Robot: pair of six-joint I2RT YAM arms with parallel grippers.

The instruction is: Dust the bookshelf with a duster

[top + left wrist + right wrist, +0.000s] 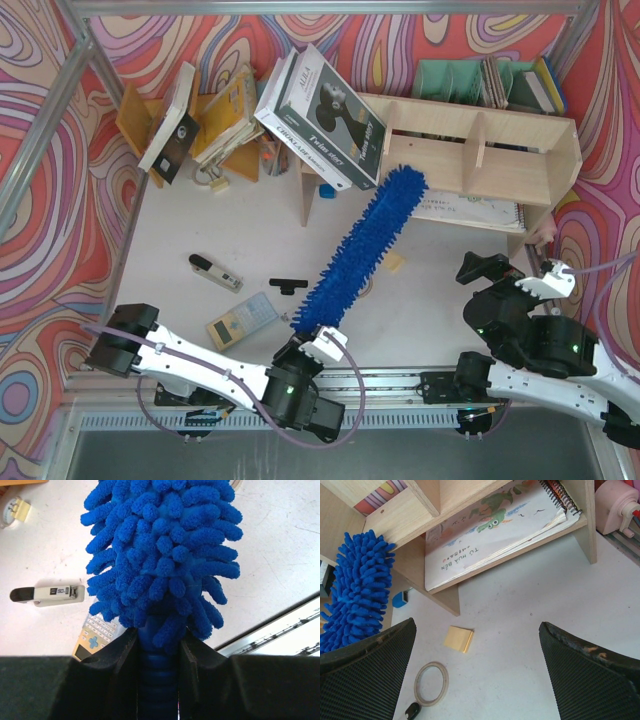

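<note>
At the bookshelf's (500,165) left front edge sits the tip of the duster (365,245), touching the wood or just shy of it; the views do not settle which. Its long axis slants from there back to the near left, down to the left gripper (157,650), clamped on the handle, arm stretched low and forward. Near the bookshelf's right end, the right gripper (512,278) hangs wide open and empty. A rightward sweep looks likely.

Both arms (200,365) are showing white shells and black joints (300,395), trailing lilac cables (361,395), ending in black textured fingers (365,675).
</note>
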